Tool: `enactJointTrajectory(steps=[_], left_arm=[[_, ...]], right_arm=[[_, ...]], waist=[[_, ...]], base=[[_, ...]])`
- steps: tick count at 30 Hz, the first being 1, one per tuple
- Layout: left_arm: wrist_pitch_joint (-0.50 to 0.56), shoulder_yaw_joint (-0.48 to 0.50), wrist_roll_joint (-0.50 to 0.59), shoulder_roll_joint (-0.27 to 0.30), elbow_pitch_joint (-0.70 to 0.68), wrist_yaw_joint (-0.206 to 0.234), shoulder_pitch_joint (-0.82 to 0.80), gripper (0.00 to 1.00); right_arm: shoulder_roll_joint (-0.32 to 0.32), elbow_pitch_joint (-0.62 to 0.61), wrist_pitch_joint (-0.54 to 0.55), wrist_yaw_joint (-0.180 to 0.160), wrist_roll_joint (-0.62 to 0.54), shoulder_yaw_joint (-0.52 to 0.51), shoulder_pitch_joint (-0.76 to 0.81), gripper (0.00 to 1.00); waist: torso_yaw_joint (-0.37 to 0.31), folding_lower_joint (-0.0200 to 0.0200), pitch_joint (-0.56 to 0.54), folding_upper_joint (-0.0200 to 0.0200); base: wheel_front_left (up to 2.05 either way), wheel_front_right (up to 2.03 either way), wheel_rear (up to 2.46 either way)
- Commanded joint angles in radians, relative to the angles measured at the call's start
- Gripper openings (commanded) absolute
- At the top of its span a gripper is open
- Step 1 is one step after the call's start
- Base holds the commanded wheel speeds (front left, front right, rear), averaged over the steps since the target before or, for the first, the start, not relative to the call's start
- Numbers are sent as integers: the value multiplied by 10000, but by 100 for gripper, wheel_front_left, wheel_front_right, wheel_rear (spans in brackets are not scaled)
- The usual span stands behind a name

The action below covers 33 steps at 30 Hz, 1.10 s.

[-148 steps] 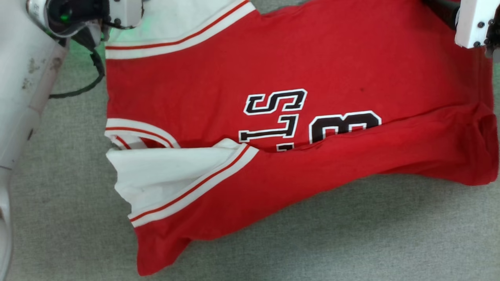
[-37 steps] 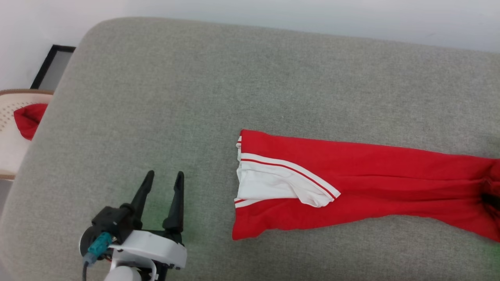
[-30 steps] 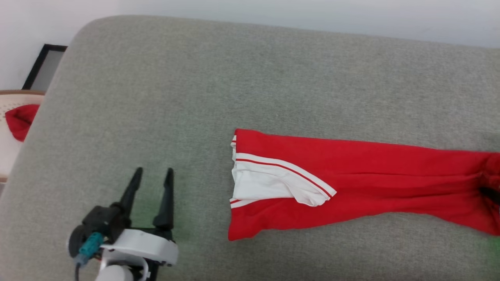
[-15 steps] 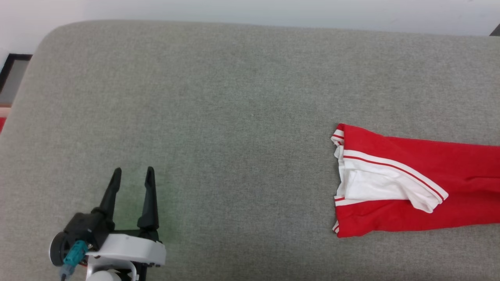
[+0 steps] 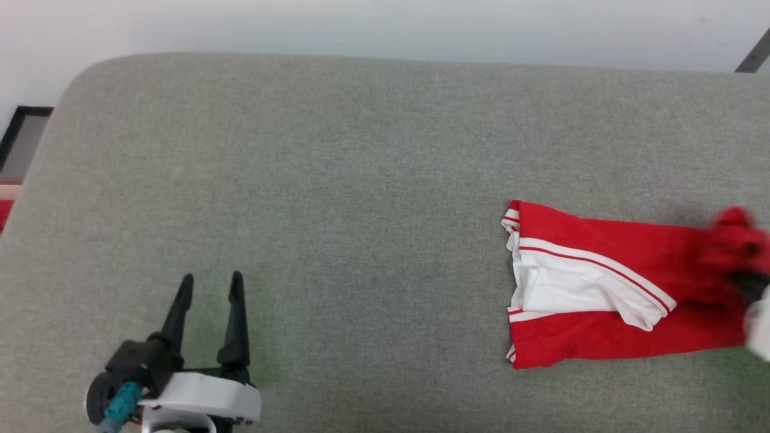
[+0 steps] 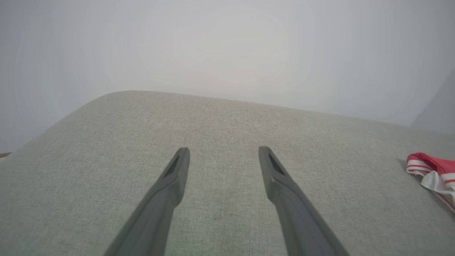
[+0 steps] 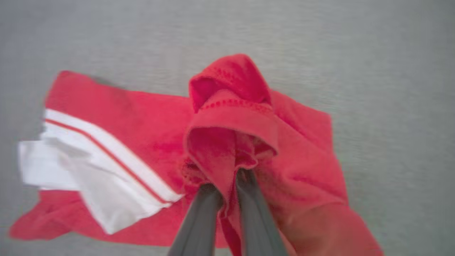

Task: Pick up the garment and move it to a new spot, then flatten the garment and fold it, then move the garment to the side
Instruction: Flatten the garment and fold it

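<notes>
the right tool (image 7: 227,181) is pinched nearly closed on a bunched red fold of the garment (image 7: 142,124). that end is raised into a hood-like peak and the rest lies on the bench (image 5: 361,150). the left tool (image 5: 212,276) stands wide with nothing between its fingers, low at the bench's near left and well apart from the garment. the garment lies toward the right side, folded into a long strip with the white sleeve panel (image 5: 565,294) on top and its striped end facing the left tool.

the bench is grey woven upholstery with a rounded far-left corner. behind it is a plain pale wall (image 5: 385,24), and past the left edge a dark-framed panel (image 5: 18,129).

the right wrist view shows the grip itself, cloth squeezed between the two fingers; in the head view that end is a blurred red lump at the right edge. the left wrist view catches the garment's striped end (image 6: 432,172) at its far right.
</notes>
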Motion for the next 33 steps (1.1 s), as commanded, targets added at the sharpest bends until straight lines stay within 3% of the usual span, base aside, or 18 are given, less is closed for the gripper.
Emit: enactJointTrajectory(steps=[1, 6, 10, 18, 27, 29, 30, 33], left_arm=[[1, -46, -56, -33, 28, -24, 124, 100], [1, -259, -175, -53, -13, -32, 112, 100], [1, -486, -340, -57, -55, -36, 51, 100], [1, -913, -527, -55, -44, -31, -196, 100], [1, -1011, -632, -58, 201, -32, -282, 100], [1, -985, -644, -56, 268, -32, -241, 100], [1, -993, -646, -58, 312, -32, -190, 100], [1, -955, -587, -55, 411, -32, -75, 100]], right_arm=[[217, -560, 208, -7, 248, 299, 184, 0], [734, -2096, 721, -7, 274, 1253, 147, 0], [1102, -2358, 842, -7, 55, 1772, -153, 0], [1519, -1326, 407, -7, -406, 2863, -690, 0], [1794, 380, -774, -7, -538, 3810, -1036, 1], [1825, 461, -1015, -7, -447, 3940, -1099, 78], [1852, 470, -1140, -7, -398, 3943, -1085, 100], [1819, 308, -1486, -7, -93, 3869, -1074, 100]], waist=[[66, 0, -58, -1], [269, 0, -97, -1], [504, 0, -40, -1], [960, 0, 156, -1], [1025, 0, 89, -1], [942, 0, 31, -1], [899, 0, -37, -1], [717, 0, -162, -1]], base=[[0, 0, 0], [0, 0, 0], [0, 0, 0], [0, 0, 0], [0, 0, 0], [0, 0, 0], [0, 0, 0], [0, 0, 0]])
